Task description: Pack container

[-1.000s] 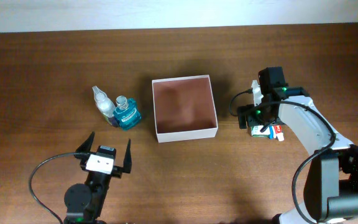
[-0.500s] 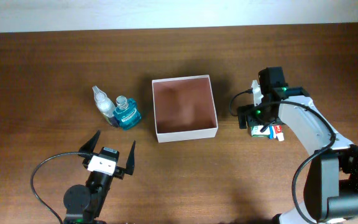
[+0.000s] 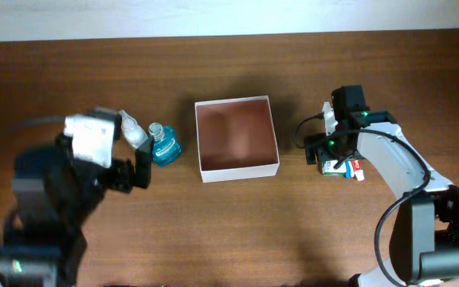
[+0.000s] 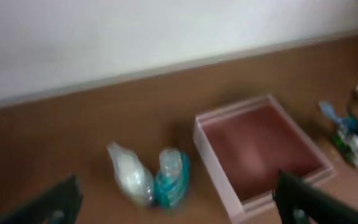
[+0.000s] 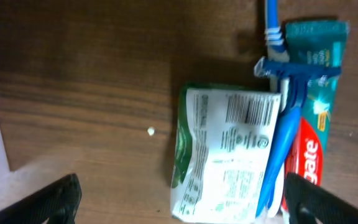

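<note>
Our left pincer [image 4: 179, 190] and right pincer [image 5: 182, 193] gaped wide, empty. We feared closing the right on the white-green printed packet [image 5: 222, 155] would snag the blue plastic razor [image 5: 283, 140] overlapping it. The square white-walled container [image 3: 240, 172] sat in the middle of the tabletop [image 3: 237, 231].

The left arm [image 3: 50, 199] stands raised and blurred, its left gripper [image 4: 179, 202] spread wide. The right gripper [image 5: 185, 199] hangs low, fingers wide apart.
</note>
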### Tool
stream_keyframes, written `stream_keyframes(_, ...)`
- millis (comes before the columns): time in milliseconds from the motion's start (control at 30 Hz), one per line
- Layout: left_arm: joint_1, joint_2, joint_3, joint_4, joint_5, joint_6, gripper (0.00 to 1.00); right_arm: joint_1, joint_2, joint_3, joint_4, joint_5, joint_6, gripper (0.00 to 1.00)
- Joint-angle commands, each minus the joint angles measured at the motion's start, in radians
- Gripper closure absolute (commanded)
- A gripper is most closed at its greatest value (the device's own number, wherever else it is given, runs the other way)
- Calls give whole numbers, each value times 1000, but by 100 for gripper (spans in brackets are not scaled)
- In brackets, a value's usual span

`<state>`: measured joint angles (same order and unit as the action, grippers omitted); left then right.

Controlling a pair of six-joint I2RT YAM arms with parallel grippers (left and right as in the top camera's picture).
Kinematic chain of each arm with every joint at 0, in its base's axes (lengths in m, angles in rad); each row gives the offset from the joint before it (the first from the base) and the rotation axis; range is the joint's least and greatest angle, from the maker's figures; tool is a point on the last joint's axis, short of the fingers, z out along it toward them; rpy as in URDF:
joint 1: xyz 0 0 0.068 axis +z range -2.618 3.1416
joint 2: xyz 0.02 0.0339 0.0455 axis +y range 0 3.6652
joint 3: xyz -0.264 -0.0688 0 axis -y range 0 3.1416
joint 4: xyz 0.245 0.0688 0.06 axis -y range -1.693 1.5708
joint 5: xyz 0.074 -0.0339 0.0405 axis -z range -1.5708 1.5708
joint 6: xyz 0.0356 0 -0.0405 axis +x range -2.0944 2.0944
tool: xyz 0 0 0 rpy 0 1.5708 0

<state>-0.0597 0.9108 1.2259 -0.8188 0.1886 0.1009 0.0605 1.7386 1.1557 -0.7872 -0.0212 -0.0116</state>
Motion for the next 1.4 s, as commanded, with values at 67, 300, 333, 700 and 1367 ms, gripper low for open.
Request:
stream_keyframes(67,1,235,160,-25,144,-10,1,5,2,17,0,-2,-3,1)
stream_keyframes(300,-2,433,160,-73,167,-13,18,5,2,17,0,-2,-3,1)
stream_keyframes(333,-5,442,160,-77,166,-25,20,5,2,17,0,-2,-3,1)
stream_keyframes(700,-177,540,159,-79,-312,-294,31,5,2,17,0,-2,-3,1)
stream_keyframes(1367,-178,718,159,-10,-296,-354,45,5,2,17,0,-2,-3,1)
